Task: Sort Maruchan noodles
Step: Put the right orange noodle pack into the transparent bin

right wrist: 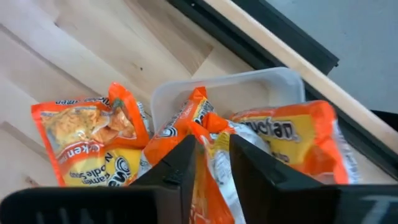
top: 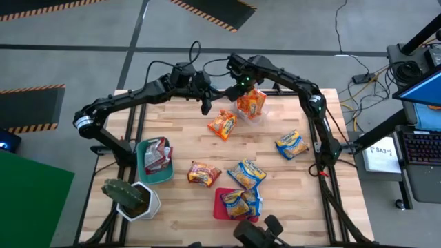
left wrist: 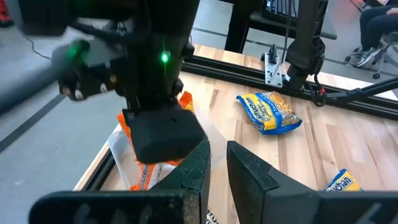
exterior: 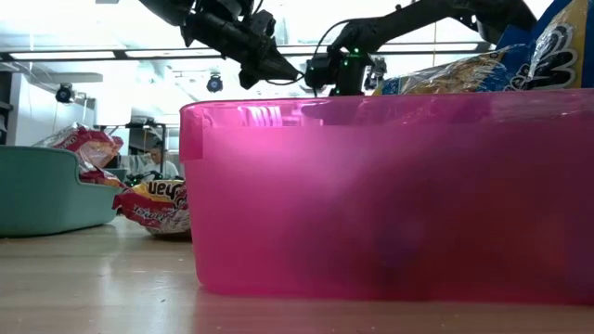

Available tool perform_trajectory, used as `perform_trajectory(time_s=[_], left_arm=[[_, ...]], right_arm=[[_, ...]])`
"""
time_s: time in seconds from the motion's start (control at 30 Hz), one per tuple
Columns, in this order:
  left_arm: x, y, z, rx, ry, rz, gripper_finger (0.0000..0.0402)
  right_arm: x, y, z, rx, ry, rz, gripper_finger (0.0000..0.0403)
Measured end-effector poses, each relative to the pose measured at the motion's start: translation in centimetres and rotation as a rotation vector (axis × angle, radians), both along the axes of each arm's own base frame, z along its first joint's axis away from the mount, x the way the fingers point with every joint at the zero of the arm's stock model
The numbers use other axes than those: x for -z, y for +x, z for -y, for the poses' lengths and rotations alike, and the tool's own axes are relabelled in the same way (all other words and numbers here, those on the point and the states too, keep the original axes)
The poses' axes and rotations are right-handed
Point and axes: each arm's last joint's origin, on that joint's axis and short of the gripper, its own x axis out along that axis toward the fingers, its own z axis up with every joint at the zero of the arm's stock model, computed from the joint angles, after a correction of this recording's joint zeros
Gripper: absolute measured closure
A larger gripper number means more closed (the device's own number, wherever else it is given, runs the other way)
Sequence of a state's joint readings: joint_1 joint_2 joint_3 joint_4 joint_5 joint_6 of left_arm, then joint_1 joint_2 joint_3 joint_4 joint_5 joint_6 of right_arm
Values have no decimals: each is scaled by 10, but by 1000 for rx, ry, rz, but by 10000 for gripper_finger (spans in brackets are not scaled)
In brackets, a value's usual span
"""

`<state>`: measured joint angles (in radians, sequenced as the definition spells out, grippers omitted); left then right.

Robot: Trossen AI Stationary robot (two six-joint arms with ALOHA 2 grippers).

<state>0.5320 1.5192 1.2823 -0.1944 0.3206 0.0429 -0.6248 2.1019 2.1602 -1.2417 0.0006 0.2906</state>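
Orange Maruchan noodle packets point(right wrist: 280, 134) lie in a clear bin point(right wrist: 261, 84) at the table's far middle. My right gripper point(right wrist: 212, 165) hangs just above them, pointing steeply down, open by a small gap. A crumpled upright edge of one orange packet point(right wrist: 200, 121) stands in that gap. Another orange packet point(top: 222, 125) lies flat on the table beside the bin. My left gripper point(top: 205, 105) hovers to the bin's left, open by a narrow gap, with nothing between its fingers point(left wrist: 200, 163). My right gripper has its fingers on either side of the orange packet's raised edge point(right wrist: 208, 146), coming from above. The packet's lower part rests in the clear bin. I cannot tell whether the fingers touch it.
Blue-and-yellow packets lie at the right point(top: 291, 144) and the near middle point(top: 246, 172). A red bin point(top: 222, 207) near the front edge holds more of them. A teal bin point(top: 143, 172) at the left holds silver-and-red packets, with one point(top: 204, 173) loose beside it. A potted cactus point(top: 129, 196) stands front left.
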Motion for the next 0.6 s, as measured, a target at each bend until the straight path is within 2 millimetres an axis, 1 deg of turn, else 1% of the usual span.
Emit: perform_trajectory(time_s=[0.1, 0.2, 0.33, 0.4, 0.47, 0.53, 0.6], left_arm=[[0, 0, 0, 0, 0, 0, 365], [0, 0, 0, 0, -1, 0, 365], [0, 0, 0, 0, -1, -1, 365], [0, 0, 0, 0, -1, -1, 365], [0, 0, 0, 1, -1, -1, 365], [0, 0, 0, 1, -1, -1, 365], [0, 0, 0, 1, -1, -1, 365]], right_arm=[[-11, -3, -1, -8, 1, -8, 307], [-20, -10, -6, -32, 30, -59, 308], [-25, -17, -12, -62, 64, -115, 331], [-23, -19, -12, -69, 75, -132, 349], [-17, -18, -13, -74, 87, -149, 368], [-8, -16, -15, -79, 101, -167, 386], [4, -14, -16, -78, 117, -188, 392]])
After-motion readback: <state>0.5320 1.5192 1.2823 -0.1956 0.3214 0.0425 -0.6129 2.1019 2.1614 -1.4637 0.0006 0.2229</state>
